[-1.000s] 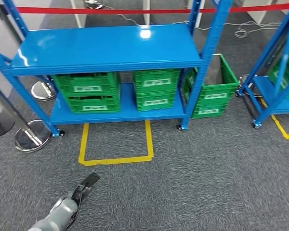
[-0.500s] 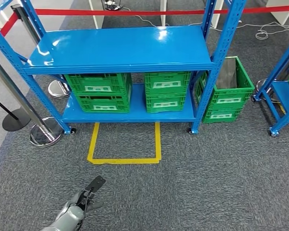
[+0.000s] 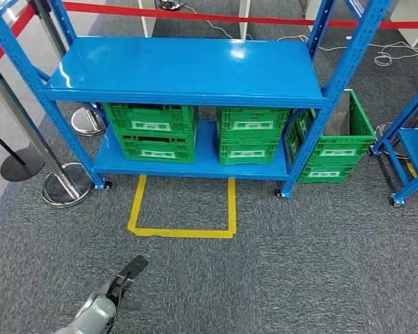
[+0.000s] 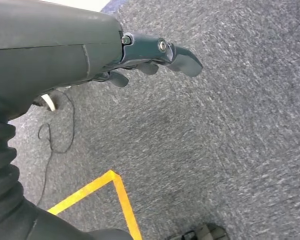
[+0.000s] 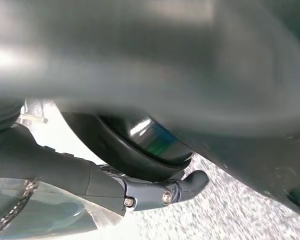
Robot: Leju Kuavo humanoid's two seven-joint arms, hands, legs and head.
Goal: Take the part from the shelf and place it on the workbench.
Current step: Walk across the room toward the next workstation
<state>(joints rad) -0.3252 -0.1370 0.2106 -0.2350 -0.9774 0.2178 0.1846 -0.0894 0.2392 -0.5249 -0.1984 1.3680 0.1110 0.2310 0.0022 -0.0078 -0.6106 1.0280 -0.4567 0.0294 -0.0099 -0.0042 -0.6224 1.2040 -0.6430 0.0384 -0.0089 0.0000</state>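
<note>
A blue two-level shelf [image 3: 186,66] stands ahead on grey carpet, its top level bare. On its lower level sit stacked green crates, one pile at the left [image 3: 152,130] and one at the right [image 3: 251,134]; their contents are hidden and I see no part. My left hand [image 3: 120,282] hangs low at the bottom left of the head view, well short of the shelf. In the left wrist view the left hand's fingers [image 4: 167,52] stretch out over carpet and hold nothing. My right hand [image 5: 156,192] hangs beside my body with straight, empty fingers.
A yellow tape square [image 3: 183,209] marks the floor in front of the shelf. Another green crate [image 3: 330,142] stands on the floor at the shelf's right end. Chrome barrier posts [image 3: 65,184] with a red belt stand left; a second blue rack [image 3: 409,149] is at the right.
The whole picture has shifted: the shelf now sits further right and a little lower, so the camera has moved. My left hand stays low at the bottom left, still empty.
</note>
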